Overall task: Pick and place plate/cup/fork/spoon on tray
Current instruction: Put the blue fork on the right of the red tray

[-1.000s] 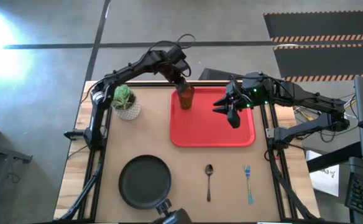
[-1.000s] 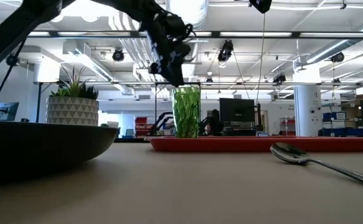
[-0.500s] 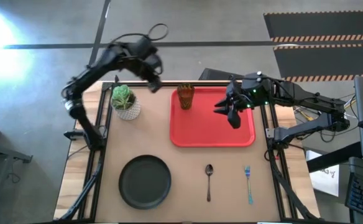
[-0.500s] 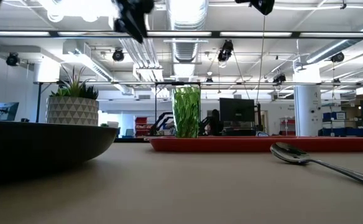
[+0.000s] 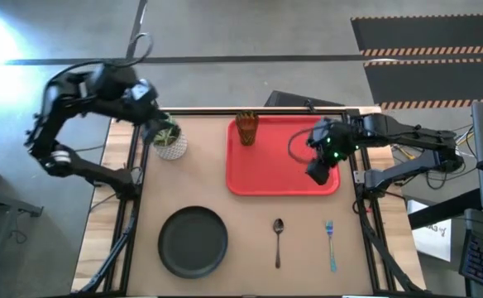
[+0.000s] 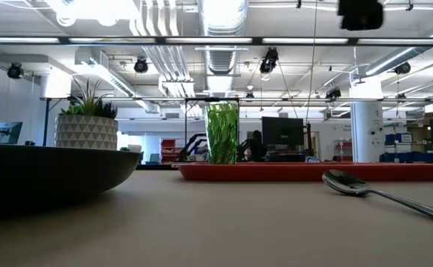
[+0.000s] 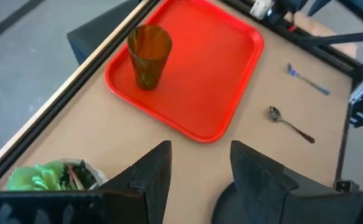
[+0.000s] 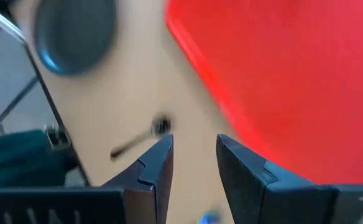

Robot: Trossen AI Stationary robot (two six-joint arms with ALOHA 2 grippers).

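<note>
Translucent olive-green cup (image 5: 246, 128) stands upright inside the bright red rectangular plastic tray (image 5: 283, 178), in the tray's far-left corner, nothing holding it. Tray sits against the far edge of the tabletop, right of centre.

Round dark grey-black plate (image 5: 193, 241) with raised rim lies flat on the table near the front edge, left of centre, well apart from the tray. Small silver-metal spoon (image 5: 278, 240) lies on the table between tray and front edge, bowl toward the tray. Slim fork with light blue handle (image 5: 331, 245) lies just right of the spoon, toward the front-right corner, tines toward the tray. Neither touches the tray.

White patterned pot with green plant (image 5: 168, 139) stands near the far-left corner, just left of the tray.

Left gripper (image 7: 197, 168) is up over the far-left corner beside the plant pot, jaws parted, empty. Right gripper (image 8: 194, 158) hovers above the tray's right rim near the right edge of the table, jaws apart, carrying nothing.
</note>
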